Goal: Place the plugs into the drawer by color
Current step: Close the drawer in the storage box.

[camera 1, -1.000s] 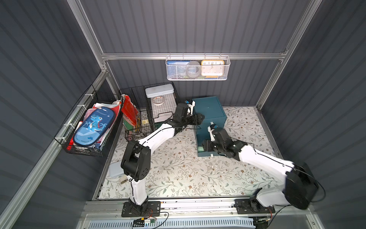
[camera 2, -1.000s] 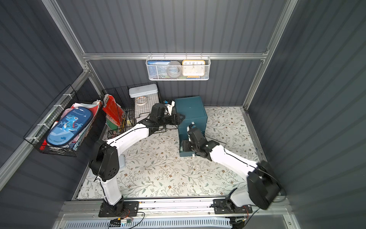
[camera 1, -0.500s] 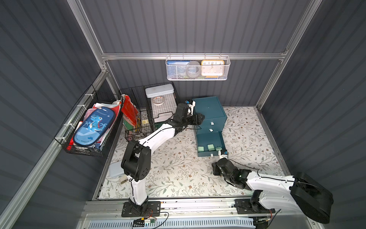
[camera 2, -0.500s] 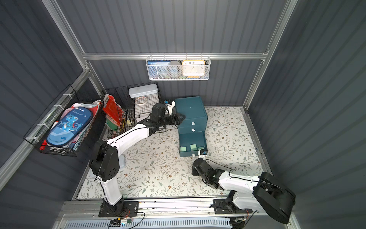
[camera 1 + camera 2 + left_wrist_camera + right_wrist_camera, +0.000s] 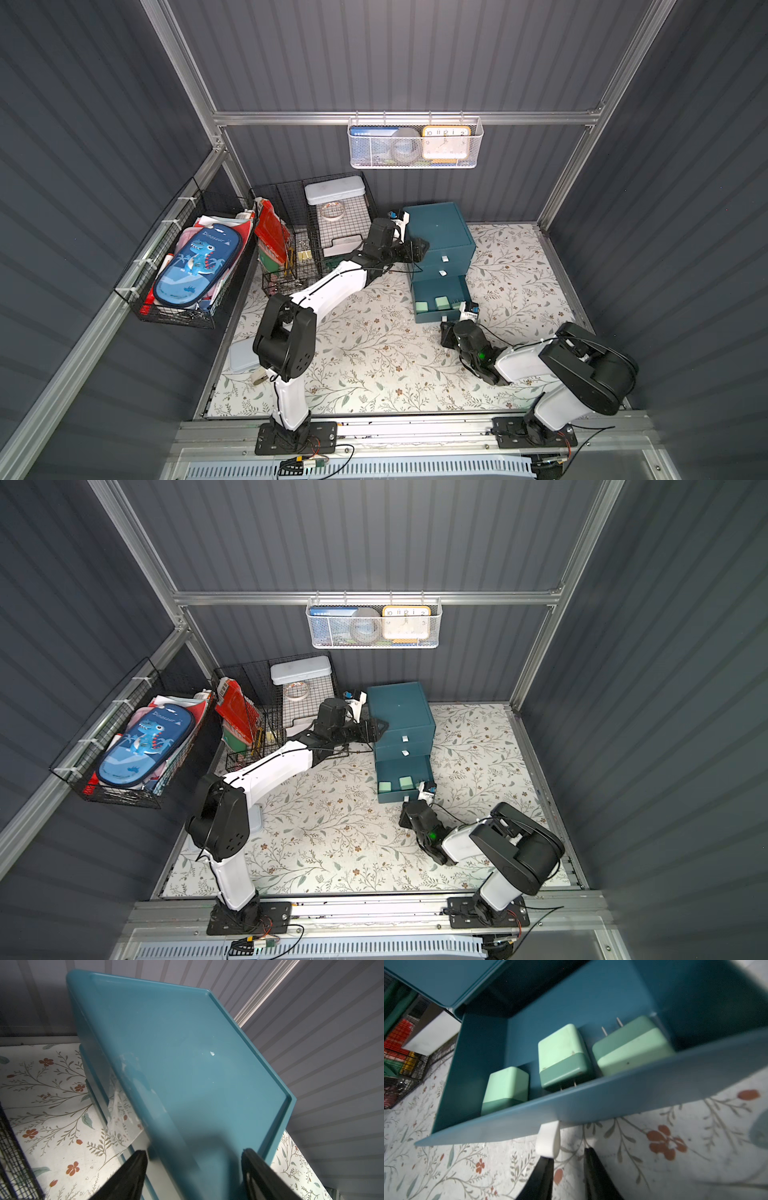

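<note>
The drawer (image 5: pixel 440 232) is a dark teal cabinet at the back of the flowered mat, seen in both top views (image 5: pixel 401 712). Its two upper drawers are shut and its bottom drawer (image 5: pixel 440 286) is pulled out. Three mint green plugs (image 5: pixel 506 1084) (image 5: pixel 562 1053) (image 5: pixel 631 1049) lie in a row inside it, just behind its front wall. My left gripper (image 5: pixel 194 1154) (image 5: pixel 417 249) clasps the cabinet's top front-left corner. My right gripper (image 5: pixel 568 1154) (image 5: pixel 446 330) is low on the mat in front of the pulled-out drawer, narrowly open and empty. One fingertip is at the white pull tab (image 5: pixel 548 1142).
Black wire baskets (image 5: pixel 332 224) stand just left of the cabinet, close to my left arm. A hanging basket with a blue pencil case (image 5: pixel 195 262) is on the left wall. A white mesh basket (image 5: pixel 415 143) hangs on the back wall. A pale flat tin (image 5: pixel 243 357) lies by my left arm's base.
My right arm has come back from over the pulled-out bottom drawer and down to the mat in front of it, jaws narrower. The left arm has stayed on the cabinet.
</note>
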You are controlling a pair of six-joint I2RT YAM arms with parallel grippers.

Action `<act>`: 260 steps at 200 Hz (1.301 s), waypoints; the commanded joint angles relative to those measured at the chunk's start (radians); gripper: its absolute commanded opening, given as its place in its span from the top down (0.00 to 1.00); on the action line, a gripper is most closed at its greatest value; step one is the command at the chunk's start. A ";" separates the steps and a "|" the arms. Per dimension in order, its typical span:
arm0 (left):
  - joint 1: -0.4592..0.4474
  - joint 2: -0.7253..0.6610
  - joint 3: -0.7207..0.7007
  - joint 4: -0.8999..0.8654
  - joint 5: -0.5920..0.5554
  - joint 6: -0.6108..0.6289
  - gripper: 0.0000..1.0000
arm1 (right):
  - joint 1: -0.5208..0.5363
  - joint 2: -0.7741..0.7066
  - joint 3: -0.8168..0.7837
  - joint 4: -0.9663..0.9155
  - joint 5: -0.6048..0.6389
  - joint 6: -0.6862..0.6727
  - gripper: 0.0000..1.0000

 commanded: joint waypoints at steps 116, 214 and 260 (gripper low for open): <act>-0.018 0.009 -0.126 -0.152 0.017 0.013 0.24 | -0.137 0.216 0.206 0.236 -0.146 0.200 0.68; -0.018 0.032 -0.089 -0.181 0.024 0.035 0.23 | -0.184 0.406 0.366 0.316 -0.178 0.260 0.67; -0.018 0.019 -0.048 -0.202 0.011 0.035 0.22 | -0.221 0.398 0.382 0.351 -0.230 0.236 0.66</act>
